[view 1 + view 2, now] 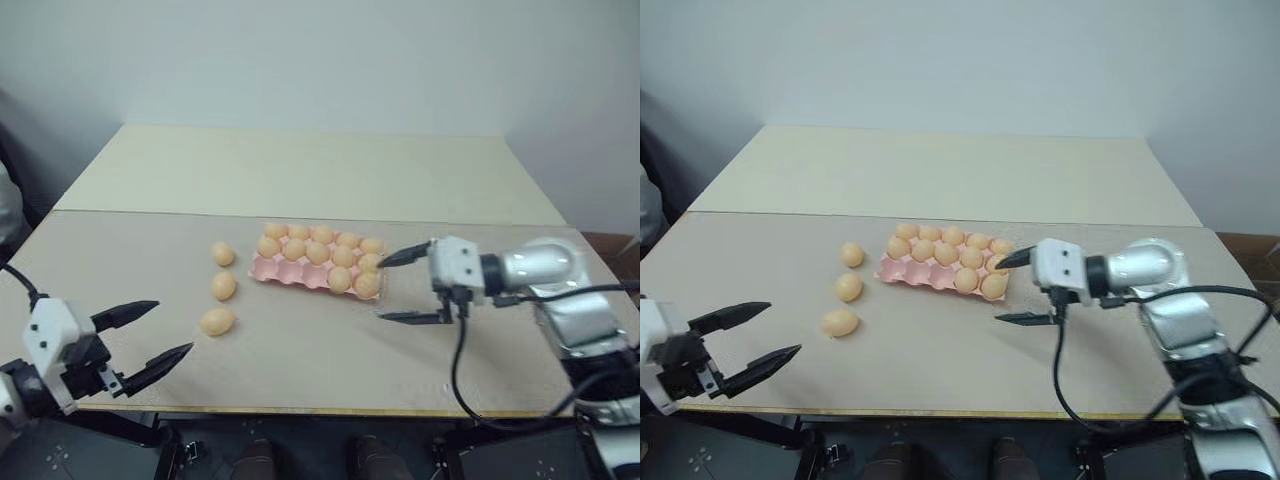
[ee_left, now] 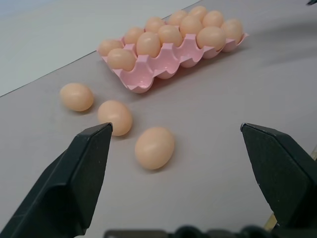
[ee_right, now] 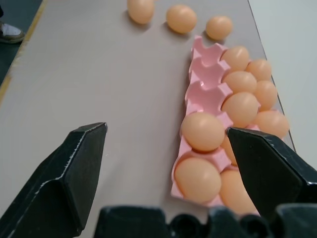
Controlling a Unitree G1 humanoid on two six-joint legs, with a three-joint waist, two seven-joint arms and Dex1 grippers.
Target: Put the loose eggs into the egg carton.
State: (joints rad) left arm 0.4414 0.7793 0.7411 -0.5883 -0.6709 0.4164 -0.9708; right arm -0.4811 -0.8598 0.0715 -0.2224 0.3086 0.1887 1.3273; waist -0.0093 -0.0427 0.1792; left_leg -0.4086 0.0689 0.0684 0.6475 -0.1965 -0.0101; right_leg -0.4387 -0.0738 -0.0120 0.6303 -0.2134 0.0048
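Note:
The pink egg carton (image 1: 285,272) lies mid-table, its two far rows full of eggs. Its near row holds two eggs at the right end, and its three left cups are empty. Three loose eggs lie in a line left of the carton: the far egg (image 1: 222,254), the middle egg (image 1: 223,286) and the near egg (image 1: 217,321). My left gripper (image 1: 172,328) hovers open and empty near the table's front left edge, pointing at the near egg (image 2: 154,148). Just right of the carton's right end (image 3: 205,74), my right gripper (image 1: 382,289) is open and holds nothing.
The grey-beige table (image 1: 300,370) ends in a front edge close below both grippers. A cream table (image 1: 300,170) adjoins it at the back, against a pale wall. A black cable (image 1: 458,370) loops down from the right wrist.

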